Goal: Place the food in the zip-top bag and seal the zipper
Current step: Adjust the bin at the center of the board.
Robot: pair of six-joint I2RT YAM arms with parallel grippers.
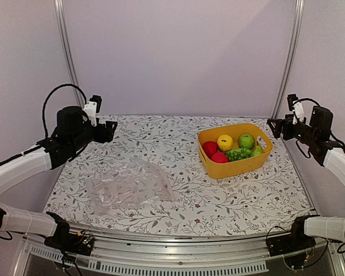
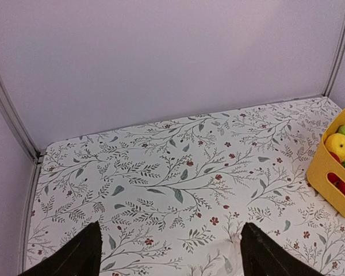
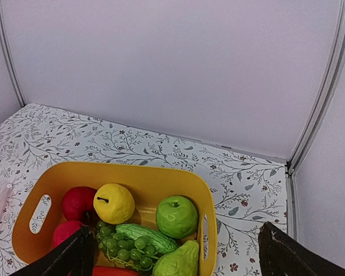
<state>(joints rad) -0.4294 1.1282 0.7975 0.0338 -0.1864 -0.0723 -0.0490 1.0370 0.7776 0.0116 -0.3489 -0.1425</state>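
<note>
The food lies in a yellow basket (image 1: 259,161) right of the table's middle: a yellow round fruit (image 1: 225,142), a green apple (image 1: 246,141), red pieces (image 1: 210,148), a grape bunch (image 1: 238,154). The right wrist view shows the yellow fruit (image 3: 113,202), the green apple (image 3: 176,216), a cucumber (image 3: 146,236), grapes (image 3: 122,248) and a pear (image 3: 178,261). The clear zip-top bag (image 1: 129,187) lies flat and crumpled at front left; its zipper cannot be made out. My left gripper (image 1: 110,131) is open, raised at far left. My right gripper (image 1: 274,127) is open, raised above the basket's right.
The table has a floral cloth (image 1: 178,138). Metal frame posts (image 1: 67,54) stand at the back corners against pale walls. The basket's edge also shows at the right of the left wrist view (image 2: 333,178).
</note>
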